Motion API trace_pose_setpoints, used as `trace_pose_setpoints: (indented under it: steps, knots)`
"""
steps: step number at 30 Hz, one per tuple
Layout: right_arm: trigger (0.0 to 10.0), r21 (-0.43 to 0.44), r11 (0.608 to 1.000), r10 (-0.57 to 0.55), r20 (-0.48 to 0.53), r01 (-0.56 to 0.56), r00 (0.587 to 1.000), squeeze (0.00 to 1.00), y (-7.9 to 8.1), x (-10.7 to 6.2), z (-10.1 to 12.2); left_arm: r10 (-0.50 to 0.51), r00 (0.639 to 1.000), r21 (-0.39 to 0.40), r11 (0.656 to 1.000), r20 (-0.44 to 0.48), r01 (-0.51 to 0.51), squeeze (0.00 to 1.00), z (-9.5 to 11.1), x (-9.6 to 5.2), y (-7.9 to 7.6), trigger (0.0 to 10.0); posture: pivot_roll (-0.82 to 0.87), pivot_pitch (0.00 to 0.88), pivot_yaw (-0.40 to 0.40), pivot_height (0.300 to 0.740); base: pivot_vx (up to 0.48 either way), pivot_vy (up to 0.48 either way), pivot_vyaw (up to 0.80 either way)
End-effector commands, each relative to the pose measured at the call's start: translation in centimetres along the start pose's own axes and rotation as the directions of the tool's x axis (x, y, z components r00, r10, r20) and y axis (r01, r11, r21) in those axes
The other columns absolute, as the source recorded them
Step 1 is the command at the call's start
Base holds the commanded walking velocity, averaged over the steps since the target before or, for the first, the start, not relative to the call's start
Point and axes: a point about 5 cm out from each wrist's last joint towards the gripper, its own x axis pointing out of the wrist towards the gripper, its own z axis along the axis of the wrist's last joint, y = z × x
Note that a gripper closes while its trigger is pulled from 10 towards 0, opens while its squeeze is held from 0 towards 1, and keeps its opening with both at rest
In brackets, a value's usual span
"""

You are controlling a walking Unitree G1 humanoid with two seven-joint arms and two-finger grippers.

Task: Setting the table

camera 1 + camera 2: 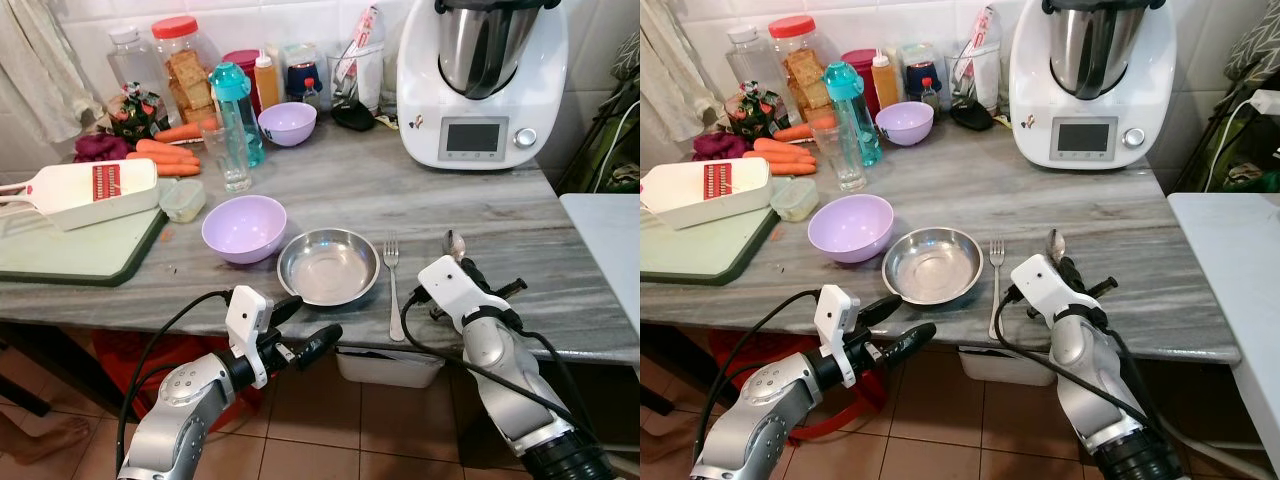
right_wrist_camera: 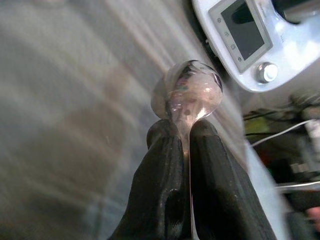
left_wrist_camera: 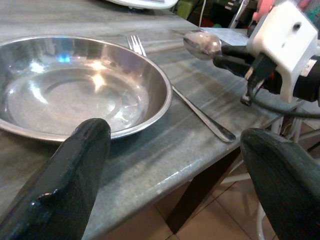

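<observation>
Fingers point(image 2: 170, 165) around shiny, perhaps wet spoon point(image 2: 192, 92)

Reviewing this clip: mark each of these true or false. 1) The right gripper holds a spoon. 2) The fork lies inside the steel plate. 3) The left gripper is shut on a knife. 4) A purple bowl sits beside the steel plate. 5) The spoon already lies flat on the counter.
1) True: the right gripper is clamped on the spoon.
2) False: the fork lies on the counter, right of the steel plate.
3) False: the left gripper is open, holding nothing.
4) True: the purple bowl sits left of the plate.
5) False: it is gripped.
</observation>
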Motion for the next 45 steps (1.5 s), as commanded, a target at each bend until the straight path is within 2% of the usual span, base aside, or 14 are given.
trace_pose_setpoints:
  steps: [1,5,6,7,25,30,36,38,39,40,41,42,44,45]
  knots:
    - [10.0,-0.072,0.997,-0.026,0.014,0.027,1.000,0.00,-0.6,0.3,0.4,0.016,1.000,0.008,1.000,-0.012,-0.016,0.00,0.0,-0.2,0.2,10.0,-0.02,0.000,0.076,0.740,0.000,0.000,0.00]
    - [10.0,-0.101,0.995,-0.018,0.016,0.020,1.000,0.00,-0.6,0.4,0.6,0.014,1.000,0.008,1.000,-0.014,-0.014,0.00,0.0,-0.2,0.2,10.0,-0.02,0.000,0.080,0.740,0.000,0.000,0.00]
    - [10.0,-0.099,0.995,-0.016,0.017,0.018,1.000,0.64,-0.6,0.4,0.6,0.013,1.000,0.009,1.000,-0.015,-0.013,0.00,0.0,-0.2,0.2,10.0,-0.02,0.000,0.082,0.740,0.000,0.000,0.00]
    - [10.0,-0.084,0.996,-0.016,0.019,0.018,1.000,1.00,-0.6,0.4,0.6,0.012,1.000,0.009,1.000,-0.015,-0.012,0.00,0.0,-0.2,0.1,10.0,-0.02,0.000,0.082,0.740,0.000,0.000,0.00]
    - [10.0,-0.082,0.996,0.034,-0.012,-0.035,0.999,1.00,1.5,0.5,-0.4,0.007,1.000,0.009,1.000,-0.025,-0.007,0.00,-0.1,-0.1,0.4,10.0,-0.02,0.000,0.089,0.740,0.000,0.000,0.00]
    - [10.0,-0.071,0.997,0.015,0.005,-0.015,1.000,1.00,1.2,0.6,-0.1,0.009,1.000,0.008,1.000,-0.025,-0.009,0.00,-0.2,-0.1,0.4,10.0,-0.02,0.000,0.088,0.740,0.000,0.000,0.00]
    - [10.0,0.021,0.998,-0.062,0.044,0.061,0.997,1.00,-0.1,0.4,1.2,0.012,1.000,0.010,1.000,-0.023,-0.011,0.00,-0.2,-0.1,0.4,10.0,-0.02,0.000,0.089,0.740,0.000,0.000,0.00]
    - [10.0,0.049,0.995,-0.092,0.048,0.089,0.995,0.81,-0.3,0.3,1.2,0.012,1.000,0.012,1.000,-0.020,-0.012,0.00,-0.2,-0.1,0.4,10.0,-0.02,0.000,0.089,0.740,0.000,0.000,0.00]
    - [10.0,0.053,0.994,-0.096,0.046,0.094,0.994,0.81,-0.3,0.3,1.1,0.012,1.000,0.013,1.000,-0.019,-0.011,0.00,-0.1,-0.1,0.4,10.0,-0.02,0.000,0.089,0.740,0.000,0.000,0.00]
    - [10.0,0.067,0.992,-0.109,0.043,0.106,0.993,0.51,-0.5,0.2,1.0,0.012,1.000,0.014,1.000,-0.018,-0.011,0.00,-0.1,-0.1,0.4,10.0,-0.02,0.000,0.089,0.740,0.000,0.000,0.00]
    - [10.0,0.076,0.990,-0.118,0.041,0.115,0.992,0.51,-0.6,0.2,1.0,0.012,1.000,0.015,1.000,-0.017,-0.011,0.00,-0.1,-0.1,0.4,10.0,-0.02,0.000,0.089,0.740,0.000,0.000,0.00]
    - [10.0,0.099,0.986,-0.135,0.038,0.131,0.990,0.01,-0.8,0.0,0.9,0.012,1.000,0.016,1.000,-0.016,-0.012,0.00,-0.1,-0.1,0.4,10.0,-0.02,0.000,0.089,0.740,0.000,0.000,0.00]
    - [10.0,0.181,0.965,-0.194,0.017,0.188,0.981,0.00,-1.7,-0.4,0.8,0.013,1.000,0.016,1.000,-0.014,-0.013,0.00,-0.1,-0.1,0.4,10.0,-0.03,0.000,0.086,0.740,0.000,0.000,0.00]
    - [10.0,0.181,0.965,-0.194,0.017,0.188,0.981,0.00,-1.7,-0.4,0.8,0.013,1.000,0.016,1.000,-0.014,-0.013,0.00,-0.1,-0.1,0.4,10.0,-0.03,0.000,0.086,0.740,0.000,0.000,0.00]
